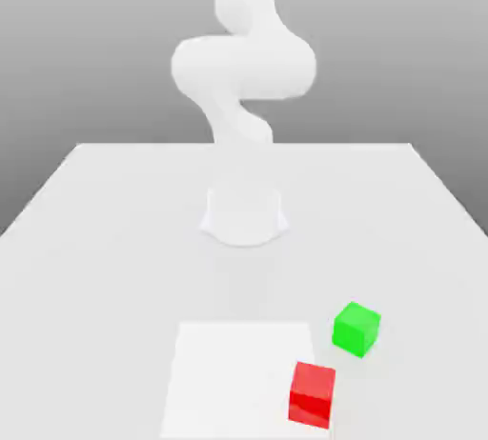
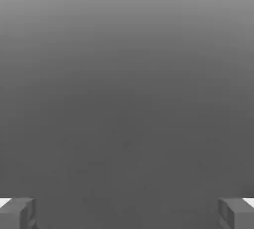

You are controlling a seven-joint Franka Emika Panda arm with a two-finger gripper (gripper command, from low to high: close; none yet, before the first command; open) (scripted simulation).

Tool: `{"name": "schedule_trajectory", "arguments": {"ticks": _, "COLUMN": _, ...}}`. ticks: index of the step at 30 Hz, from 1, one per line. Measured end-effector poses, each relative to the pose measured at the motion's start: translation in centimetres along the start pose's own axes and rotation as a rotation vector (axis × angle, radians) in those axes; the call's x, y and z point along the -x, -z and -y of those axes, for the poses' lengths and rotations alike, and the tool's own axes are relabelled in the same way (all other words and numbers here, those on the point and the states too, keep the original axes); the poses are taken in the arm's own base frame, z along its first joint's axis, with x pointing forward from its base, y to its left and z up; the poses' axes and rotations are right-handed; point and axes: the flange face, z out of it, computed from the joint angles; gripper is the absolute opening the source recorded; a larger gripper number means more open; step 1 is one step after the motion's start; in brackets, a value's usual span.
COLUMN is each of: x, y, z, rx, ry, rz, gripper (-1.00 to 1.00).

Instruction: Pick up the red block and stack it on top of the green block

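Observation:
The red block point(image 1: 313, 394) rests on the table near the front of the exterior view, at the right edge of a brighter white square. The green block point(image 1: 356, 328) sits on the table just behind it and slightly to the exterior view's right, a small gap apart. In the hand view my gripper point(image 2: 127, 214) is open, its two grey fingertips point(image 2: 17, 214) standing far apart with nothing between them, facing a plain grey background. The white arm point(image 1: 243, 76) rises from its base and leaves the exterior view at the top.
The arm's round base point(image 1: 245, 214) stands mid-table, behind both blocks. A brighter white square patch point(image 1: 238, 371) lies flat on the white table point(image 1: 105, 238) at the front. The table's far edge runs behind the base.

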Motion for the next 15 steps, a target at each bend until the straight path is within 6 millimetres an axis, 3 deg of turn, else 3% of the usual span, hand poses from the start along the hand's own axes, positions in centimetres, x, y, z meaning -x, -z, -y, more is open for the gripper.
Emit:
{"name": "schedule_trajectory", "arguments": {"ticks": 7, "x": 3.8, "y": -14.3, "z": -0.4, "rx": 0.191, "ry": -0.055, "rz": 0.102, "gripper": 0.0}}
{"name": "schedule_trajectory", "arguments": {"ticks": 15, "x": 10.8, "y": -28.1, "z": -4.5, "rx": 0.377, "ry": -0.12, "rz": 0.239, "gripper": 0.0}}
